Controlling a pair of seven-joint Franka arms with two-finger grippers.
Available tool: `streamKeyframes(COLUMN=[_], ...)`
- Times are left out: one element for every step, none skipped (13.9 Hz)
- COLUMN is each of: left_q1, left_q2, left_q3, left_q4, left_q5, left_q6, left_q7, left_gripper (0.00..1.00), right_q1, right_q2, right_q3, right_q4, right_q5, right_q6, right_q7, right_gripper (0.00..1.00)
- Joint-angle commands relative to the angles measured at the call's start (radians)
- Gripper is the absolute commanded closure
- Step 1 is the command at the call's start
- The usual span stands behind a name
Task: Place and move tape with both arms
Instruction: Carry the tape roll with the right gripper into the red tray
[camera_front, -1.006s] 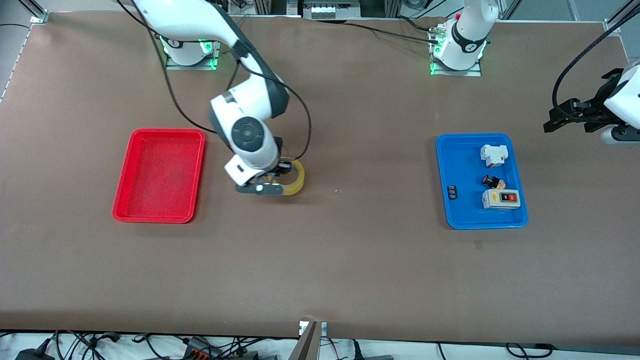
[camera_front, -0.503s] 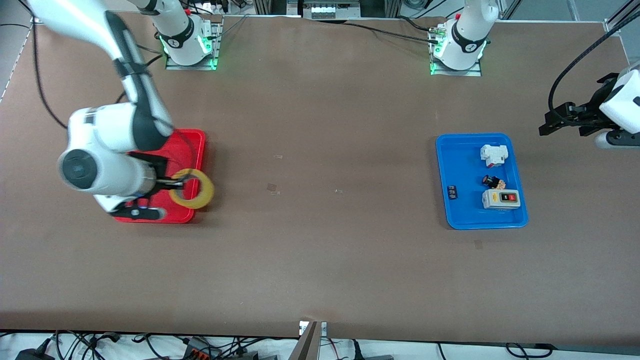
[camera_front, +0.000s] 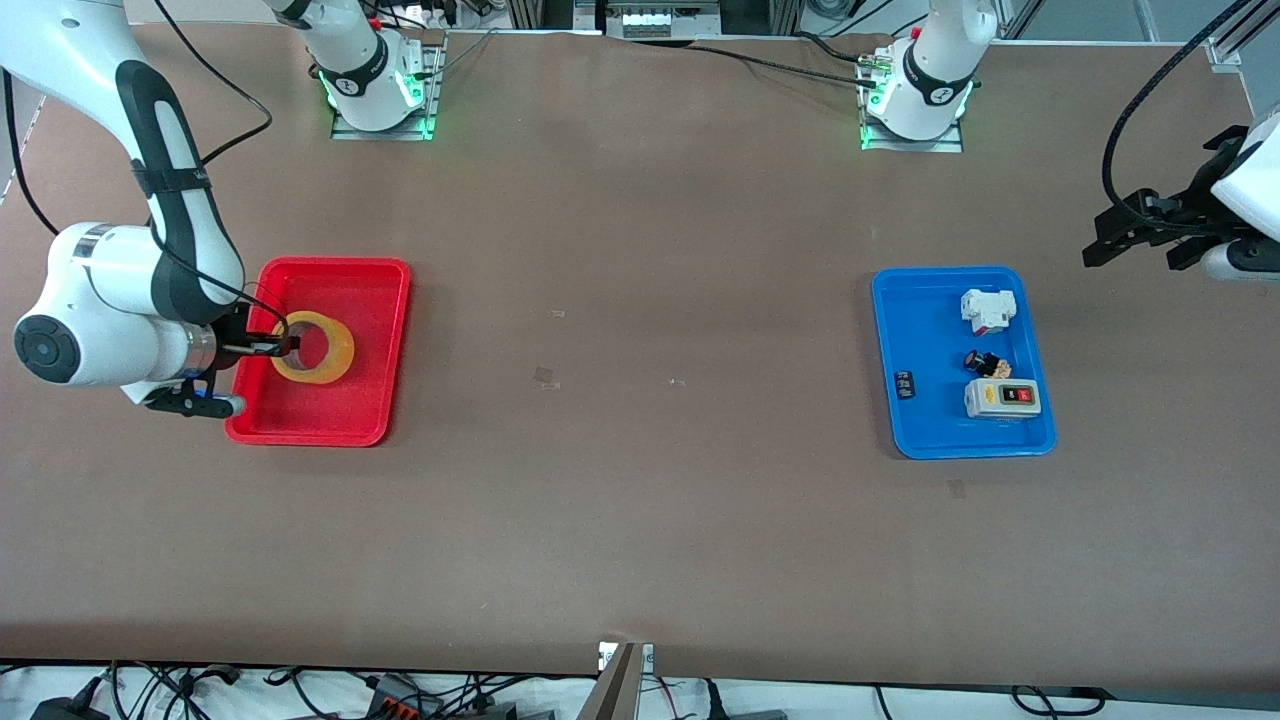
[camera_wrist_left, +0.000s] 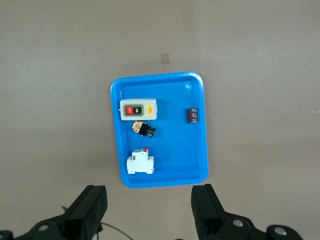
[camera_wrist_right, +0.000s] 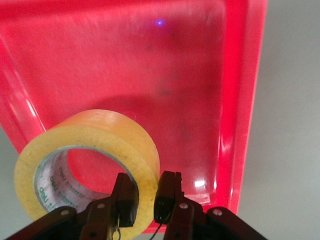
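We log the right gripper (camera_front: 268, 347) pinching the wall of the tape (camera_front: 313, 347) between its jaws, over the red tray (camera_front: 380, 290) | whether the roll touches the tray we cannot tell | left gripper (camera_wrist_left: 150, 212) waits with jaws spread, over the counter (camera_front: 640, 520) beside the blue tray (camera_wrist_left: 196, 120).

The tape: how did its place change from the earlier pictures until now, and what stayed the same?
The right gripper, shut on the tape, carried it from the middle of the table toward the right arm's end; it now hangs over the red tray. The left gripper waits open; the blue tray and its parts did not move.
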Motion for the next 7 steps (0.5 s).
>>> streamKeyframes(left_q1=[0.011, 0.012, 0.012, 0.012, 0.012, 0.012, 0.012], left_q2=[-0.003, -0.004, -0.004, -0.004, -0.003, -0.004, -0.004], left_q3=[-0.002, -0.001, 0.001, 0.002, 0.002, 0.001, -0.002], left_q4=[0.017, 0.019, 0.019, 0.019, 0.022, 0.022, 0.022], left_q5=[-0.010, -0.010, -0.012, -0.013, -0.016, -0.016, -0.016], left_q6=[-0.008, -0.008, -0.008, -0.010, -0.012, -0.016, -0.019], left_q7=[0.018, 0.018, 0.018, 0.017, 0.015, 0.014, 0.011], left_gripper=[0.00, 0.00, 0.00, 0.00, 0.00, 0.00, 0.00], right_q1=[-0.009, -0.009, -0.006, -0.007, -0.007, -0.007, -0.004], right_q2=[-0.058, -0.059, -0.064, -0.067, -0.073, -0.078, -0.093], right_q3=[0.017, 0.017, 0.017, 0.015, 0.015, 0.015, 0.015], right_q4=[-0.072, -0.089, -0.103, -0.119, -0.145, -0.170, -0.198], right_q5=[-0.042, -0.049, -0.049, -0.050, -0.056, -0.070, -0.072], right_q6=[0.057, 0.077, 0.085, 0.105, 0.138, 0.172, 0.198], right_q7=[-0.026, -0.026, -0.025, -0.026, -0.026, -0.026, -0.026], right_gripper=[0.99, 0.98, 0.98, 0.98, 0.98, 0.98, 0.97])
